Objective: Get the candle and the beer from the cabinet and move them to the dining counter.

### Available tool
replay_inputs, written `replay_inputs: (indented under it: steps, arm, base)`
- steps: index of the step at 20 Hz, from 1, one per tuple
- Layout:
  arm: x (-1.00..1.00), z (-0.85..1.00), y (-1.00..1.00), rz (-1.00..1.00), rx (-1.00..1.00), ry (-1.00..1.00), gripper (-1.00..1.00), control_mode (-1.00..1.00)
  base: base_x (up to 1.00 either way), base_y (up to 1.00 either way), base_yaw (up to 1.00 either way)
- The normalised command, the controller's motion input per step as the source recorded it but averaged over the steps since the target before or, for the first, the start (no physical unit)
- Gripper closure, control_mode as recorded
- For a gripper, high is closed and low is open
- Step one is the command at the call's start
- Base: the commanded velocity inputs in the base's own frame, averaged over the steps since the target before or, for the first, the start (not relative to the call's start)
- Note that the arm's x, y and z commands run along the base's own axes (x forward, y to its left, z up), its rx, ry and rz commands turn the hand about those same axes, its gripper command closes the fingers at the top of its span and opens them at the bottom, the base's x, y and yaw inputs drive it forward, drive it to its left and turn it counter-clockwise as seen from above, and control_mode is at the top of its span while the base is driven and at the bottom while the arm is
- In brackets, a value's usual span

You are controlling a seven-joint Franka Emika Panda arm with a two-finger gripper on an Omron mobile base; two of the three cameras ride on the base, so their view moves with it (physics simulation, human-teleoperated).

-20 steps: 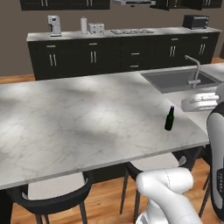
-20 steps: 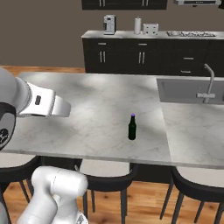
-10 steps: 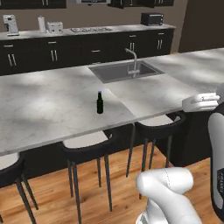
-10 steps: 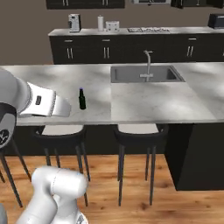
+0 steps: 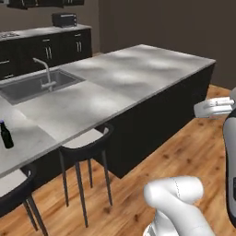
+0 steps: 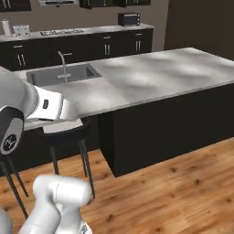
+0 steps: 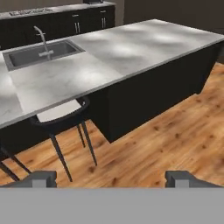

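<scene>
Two end effector (image 7: 111, 178) fingertips spread wide, empty, above wood floor (image 7: 175, 135)

no readable text or labels anywhere.

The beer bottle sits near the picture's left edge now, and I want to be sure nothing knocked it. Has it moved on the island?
No. The beer stands upright on the dining counter, on the same side of the sink; the camera moved.

Soft, even rendered light; pale patches mottled the dining counter (image 5: 138, 69); slightly blurred, dim far wall.
</scene>
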Motion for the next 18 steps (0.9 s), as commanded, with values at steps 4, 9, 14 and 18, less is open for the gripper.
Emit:
replay_inputs:
  steps: [4,9,14,18]
  arm:
    - [0.0,0.0,0.0,0.0,0.0,0.0,-1.0,1.0]
    - [0.0,0.0,0.0,0.0,0.0,0.0,-1.0,1.0]
    - [0.0,0.0,0.0,0.0,0.0,0.0,-1.0,1.0]
    - [0.0,0.0,0.0,0.0,0.0,0.0,-1.0,1.0]
  base:
    - [-0.01,-0.49,-0.78]
    - [0.0,-0.45,-0.76]
    - [0.07,-0.3,-0.67]
    - [0.39,-0.13,-0.63]
